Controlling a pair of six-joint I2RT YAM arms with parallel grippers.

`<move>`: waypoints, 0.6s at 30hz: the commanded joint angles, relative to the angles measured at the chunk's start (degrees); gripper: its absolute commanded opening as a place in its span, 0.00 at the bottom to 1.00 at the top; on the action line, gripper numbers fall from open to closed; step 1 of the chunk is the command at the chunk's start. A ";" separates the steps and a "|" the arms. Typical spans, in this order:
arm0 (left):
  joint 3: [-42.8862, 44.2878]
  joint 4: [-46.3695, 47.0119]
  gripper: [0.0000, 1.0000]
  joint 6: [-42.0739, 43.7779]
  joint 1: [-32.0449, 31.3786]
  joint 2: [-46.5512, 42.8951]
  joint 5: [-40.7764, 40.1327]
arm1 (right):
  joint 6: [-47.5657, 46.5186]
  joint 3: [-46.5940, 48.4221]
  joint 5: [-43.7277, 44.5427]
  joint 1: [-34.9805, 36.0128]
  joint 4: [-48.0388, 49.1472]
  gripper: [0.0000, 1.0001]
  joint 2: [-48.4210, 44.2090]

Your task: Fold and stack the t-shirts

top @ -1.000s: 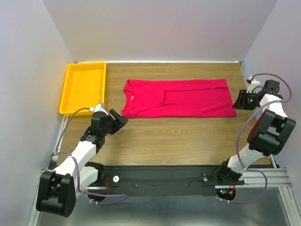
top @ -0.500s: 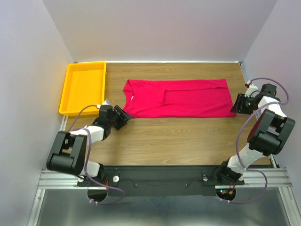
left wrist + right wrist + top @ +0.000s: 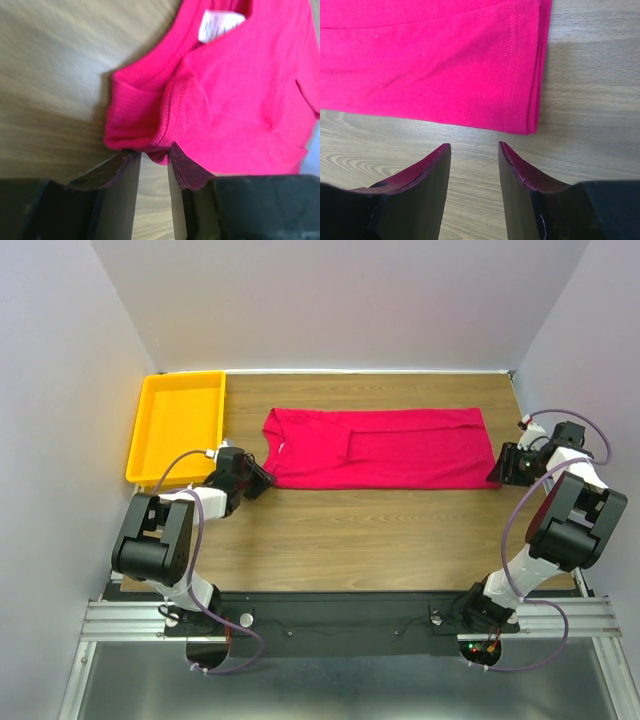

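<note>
The crimson t-shirt [image 3: 380, 448] lies folded into a long flat band across the far half of the table, collar to the left and a small white neck label [image 3: 217, 24] showing. My left gripper [image 3: 258, 480] is at the shirt's near-left shoulder corner. In the left wrist view its jaws [image 3: 152, 152] stand narrowly apart, with the bunched edge of the t-shirt [image 3: 240, 90] dipping between the tips. My right gripper [image 3: 497, 468] is low at the near-right hem corner. It [image 3: 474, 146] is open and just short of the t-shirt [image 3: 430, 60], with bare wood between its fingers.
A yellow plastic tray [image 3: 222, 425] stands at the far left, just beyond the left gripper. White walls close the table on the left, back and right. The black base rail [image 3: 340, 615] runs along the near edge.
The left arm has reached forward and right to the shirt's shoulder corner, and its jaws have narrowed around the edge. The right gripper has crept slightly toward the hem corner.
</note>
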 commanded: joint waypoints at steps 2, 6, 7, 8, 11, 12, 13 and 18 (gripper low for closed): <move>4.95 -4.64 0.34 5.29 1.48 0.29 -5.52 | -1.75 -0.70 -0.14 0.27 1.70 0.49 -1.92; 6.10 -4.82 0.34 7.58 1.57 0.90 -3.86 | -1.92 -0.97 0.04 0.27 1.61 0.49 -2.18; 6.36 -4.81 0.34 8.02 1.57 1.07 -3.24 | -1.92 -0.97 -0.05 0.27 1.61 0.49 -2.18; 6.62 -4.81 0.34 8.63 1.75 1.34 -2.11 | -1.92 -1.05 0.04 0.27 1.61 0.49 -2.27; 6.63 -4.11 0.36 9.16 1.66 1.34 -0.43 | -1.14 -0.97 0.48 0.27 1.61 0.49 -2.18; 6.54 -3.68 0.37 9.25 1.66 1.17 -0.08 | -1.05 -0.97 0.65 0.27 1.61 0.49 -2.09; 6.36 -3.41 0.37 9.34 1.66 0.99 0.10 | -0.52 -0.97 0.83 0.27 1.70 0.49 -2.09; 5.66 -3.06 0.38 9.69 1.83 -0.51 -0.16 | 1.76 0.70 0.92 0.27 2.23 0.52 0.01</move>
